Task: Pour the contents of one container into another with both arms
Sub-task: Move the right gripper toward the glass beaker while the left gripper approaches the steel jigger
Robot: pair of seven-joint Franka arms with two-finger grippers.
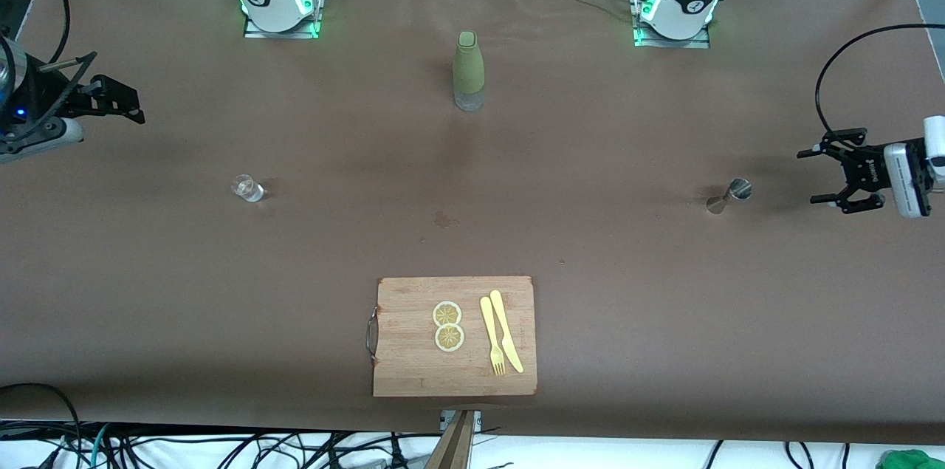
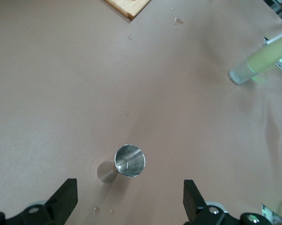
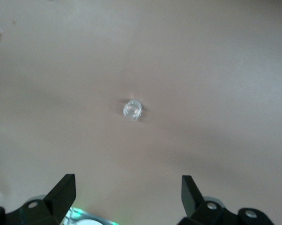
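1. Overhead, from the front view, the tiny clear glass cup (image 1: 247, 188) stands upright on the brown paper-covered table (image 1: 627, 306) toward the right arm's end, and the small shiny silver hourglass jigger (image 1: 729, 195) stands toward the left arm's end, well apart from it.
2. Between them, nearer the bases, stands a tall olive-green sleeved bottle (image 1: 469, 70); a wooden cutting board (image 1: 413, 365) nearer the camera bears two lemon slices (image 1: 447, 326), a yellow fork (image 1: 492, 336) and a yellow knife (image 1: 506, 330).
3. Left gripper (image 1: 825, 175) hovers near the jigger, fingers spread and empty; right gripper (image 1: 127, 101) hangs over the table's edge at the right arm's end, also released.
4. Left wrist view: the jigger (image 2: 127, 162) sits upright between the parted fingers (image 2: 63, 197), untouched.
5. Right wrist view: the cup (image 3: 132, 109) stands well apart from the parted fingers (image 3: 61, 192).
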